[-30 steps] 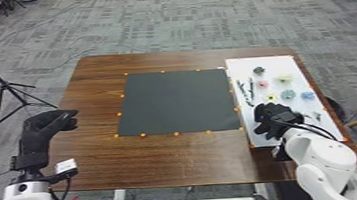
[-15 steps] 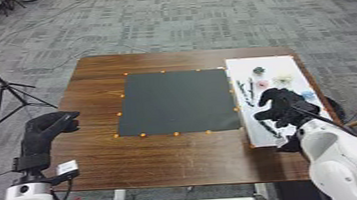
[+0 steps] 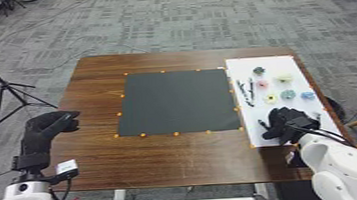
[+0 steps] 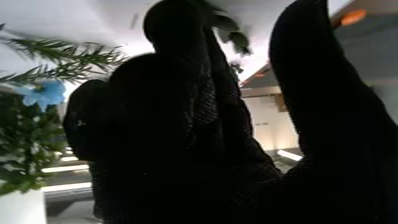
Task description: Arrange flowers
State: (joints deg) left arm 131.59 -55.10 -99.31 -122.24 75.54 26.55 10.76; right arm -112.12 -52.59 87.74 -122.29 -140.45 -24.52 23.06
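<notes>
6 small flower heads sit on the white board (image 3: pixel 242 68) at the right of the desk (image 3: pixel 178 160) in the head view: a dark green rosette (image 3: pixel 259 70), a pink bloom (image 3: pixel 262 84), a cream bloom (image 3: pixel 283 77), a yellow bloom (image 3: pixel 270 98), a blue-green bloom (image 3: pixel 288 94) and a blue bloom (image 3: pixel 307 95). 2 slim green stems (image 3: pixel 250 92) lie along the board's inner edge. The right robot hand (image 3: pixel 289 119) is over the board's near part, with a dark sprig (image 3: pixel 263 124) just beside it. The left robot hand (image 3: pixel 45 130) is relaxed and empty, off the desk's left side. No flower lies on the dark mat (image 3: pixel 177 103), which I take to be where the arrangement will go.

In the right wrist view the right robot hand has its fingers curled and its thumb spread apart, gripping nothing. A blue flower (image 4: pixel 42 94), feathery greenery (image 4: pixel 67 55) and a leafy sprig (image 4: pixel 238 40) show around the fingers.

These pieces should weigh next to nothing. I would expect springy, thin stems that roll under a glove, and soft petals that crush or bend easily. Best to pinch low on the stem, between thumb and fingertips, and leave leaves and petals alone.
</notes>
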